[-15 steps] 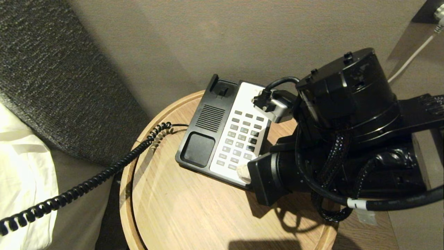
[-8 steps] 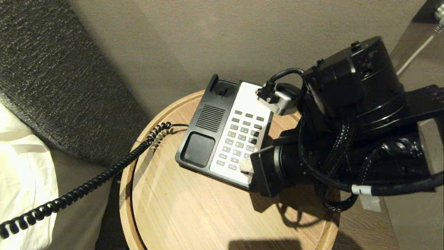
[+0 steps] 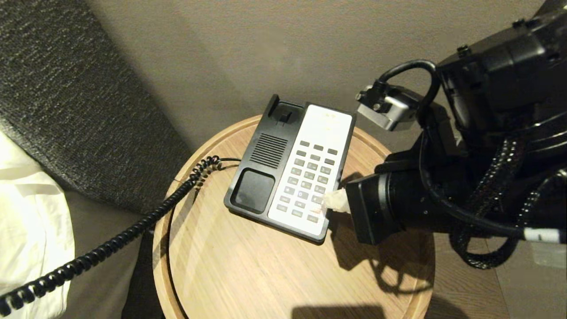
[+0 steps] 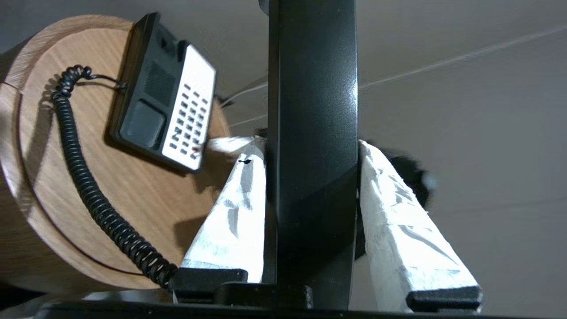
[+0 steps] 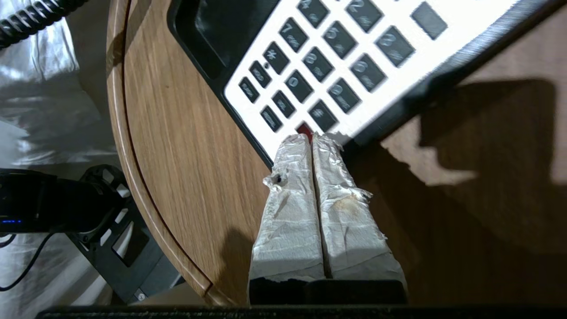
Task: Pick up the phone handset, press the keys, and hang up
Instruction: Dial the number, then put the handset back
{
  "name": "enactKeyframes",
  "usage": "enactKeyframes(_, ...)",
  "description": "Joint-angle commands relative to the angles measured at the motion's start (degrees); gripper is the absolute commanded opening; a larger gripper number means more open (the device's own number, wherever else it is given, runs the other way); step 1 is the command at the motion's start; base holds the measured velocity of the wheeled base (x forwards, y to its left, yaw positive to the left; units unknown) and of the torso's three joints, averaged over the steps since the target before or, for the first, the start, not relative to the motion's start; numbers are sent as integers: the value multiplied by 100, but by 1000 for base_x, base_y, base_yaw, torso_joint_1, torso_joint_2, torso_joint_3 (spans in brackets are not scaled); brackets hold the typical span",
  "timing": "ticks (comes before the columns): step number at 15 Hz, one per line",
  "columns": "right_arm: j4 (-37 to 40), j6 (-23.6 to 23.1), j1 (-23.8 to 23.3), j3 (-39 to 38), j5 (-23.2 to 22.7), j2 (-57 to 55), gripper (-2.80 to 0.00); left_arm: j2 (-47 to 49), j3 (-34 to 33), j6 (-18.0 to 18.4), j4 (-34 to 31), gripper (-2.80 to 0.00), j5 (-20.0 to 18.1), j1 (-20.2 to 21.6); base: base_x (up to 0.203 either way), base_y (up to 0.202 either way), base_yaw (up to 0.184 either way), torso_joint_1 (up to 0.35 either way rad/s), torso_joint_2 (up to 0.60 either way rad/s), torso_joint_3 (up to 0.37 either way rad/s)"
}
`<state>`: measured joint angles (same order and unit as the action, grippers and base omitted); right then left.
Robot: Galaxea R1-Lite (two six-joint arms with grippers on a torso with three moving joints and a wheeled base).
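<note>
The glossy black phone handset stands upright between the white-taped fingers of my left gripper, which is shut on it; neither shows in the head view. Its coiled cord runs off the table's left side. The black-and-white phone base lies on the round wooden table with its cradle bare. My right gripper is shut, its taped tips together. They hover at the near right corner of the keys, by a red key.
A dark grey upholstered panel and white bedding lie left of the table. A beige wall is behind the phone. The right arm's bulk hangs over the table's right edge. A black part of my own body shows past the rim.
The right arm has drawn back to the right and lifted, taking its shut tips from over the keypad's lower rows to its near right corner. The phone base and cord have not moved.
</note>
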<state>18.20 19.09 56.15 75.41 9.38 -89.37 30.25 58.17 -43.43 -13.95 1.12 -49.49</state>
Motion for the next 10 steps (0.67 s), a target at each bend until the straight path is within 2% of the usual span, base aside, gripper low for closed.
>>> enactKeyframes(1,97,18,-53,-68,252,467,-280,915,105,417,-7,-280,8,1,0,0,0,0,0,0)
enactKeyframes(4,391,15,-456,-196,712,982,-280,2150,296,1939,-9,-280,189,-1,0,0,0,0,0,0)
enactKeyframes(6,563,15,-927,-167,867,1169,-280,3020,549,2747,-3,-280,778,-47,0,0,0,0,0,0)
enactKeyframes(8,626,11,-1293,-149,911,1381,-280,3766,846,3134,14,-280,1455,-200,0,0,0,0,0,0)
enactKeyframes(10,684,10,-1358,-281,909,1628,-280,4404,1182,3288,43,-280,2141,-336,0,0,0,0,0,0)
